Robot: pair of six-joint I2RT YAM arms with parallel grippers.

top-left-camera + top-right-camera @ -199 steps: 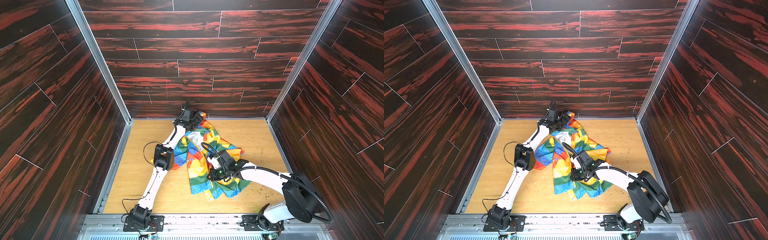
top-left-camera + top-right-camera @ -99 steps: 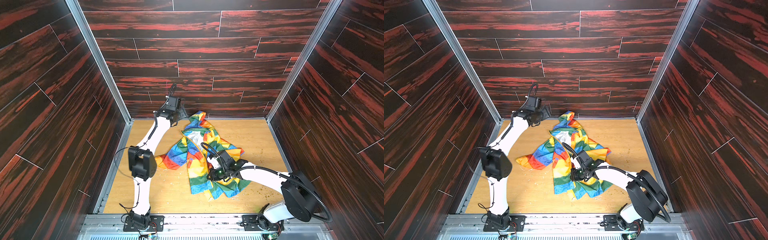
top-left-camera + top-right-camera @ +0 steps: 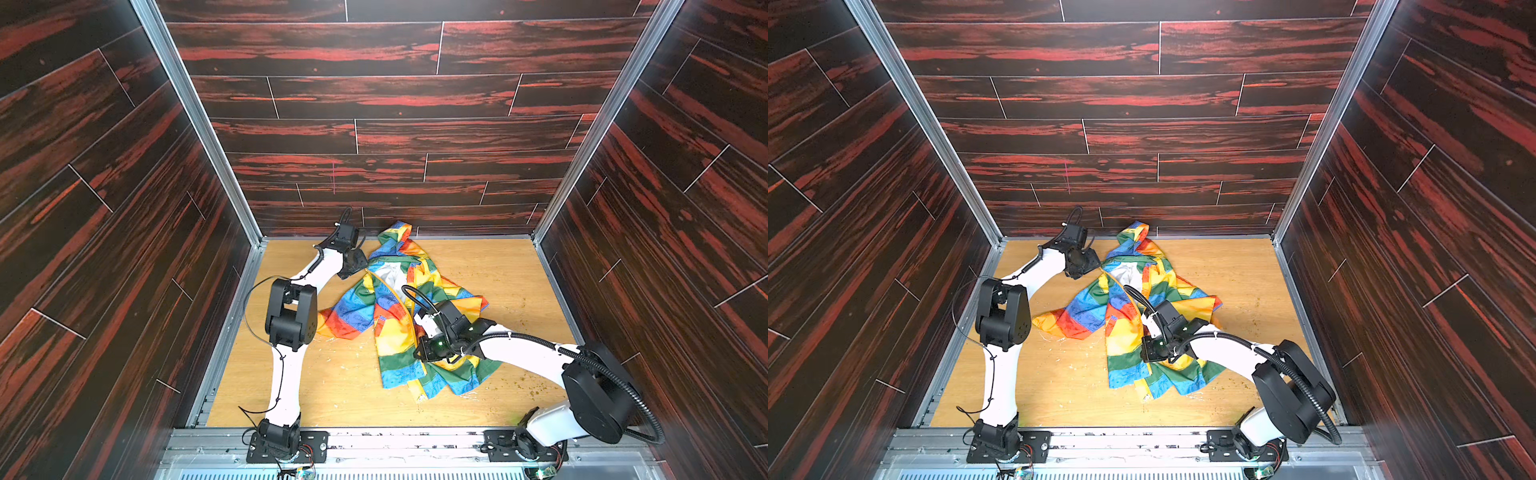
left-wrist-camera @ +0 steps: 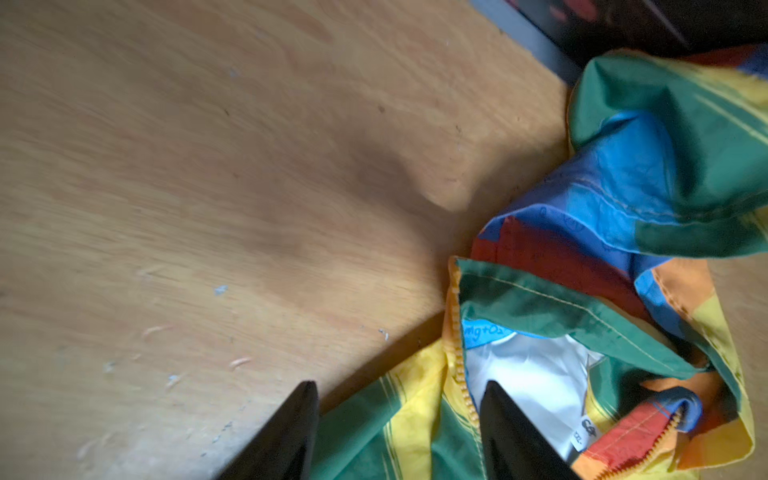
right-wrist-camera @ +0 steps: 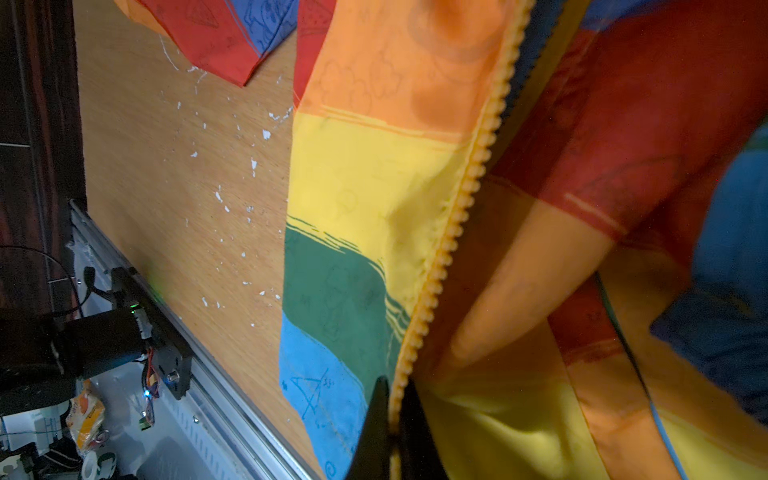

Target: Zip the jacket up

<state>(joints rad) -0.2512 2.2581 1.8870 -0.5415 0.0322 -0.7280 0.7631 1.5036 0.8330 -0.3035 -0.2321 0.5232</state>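
One jacket [image 3: 390, 332] is lying on one wooden table [image 3: 498, 270], showing one yellow zipper [image 5: 457, 216]. Two robot arms are reaching in, left arm [image 3: 286, 365] and right arm [image 3: 523, 349], carrying two grippers: left gripper [image 4: 400, 384] and right gripper [image 5: 395, 382].

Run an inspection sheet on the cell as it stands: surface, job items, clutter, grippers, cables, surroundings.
Surface: wooden table, lightly scuffed.
Job's things: jacket lying open at the collar, white lining showing; zipper not closed there.
Clutter: white flecks beside the hem; dark crumbs on the right side of the table.
Grippers: left gripper open, jaws astride the zipper edge by the collar; right gripper shut on the zipper edge lower down.
Cables: corrugated hose arches over the jacket and runs along the right arm; thin cable loop beside the left arm.
Surroundings: dark wood-pattern walls on three sides; metal rail in front.
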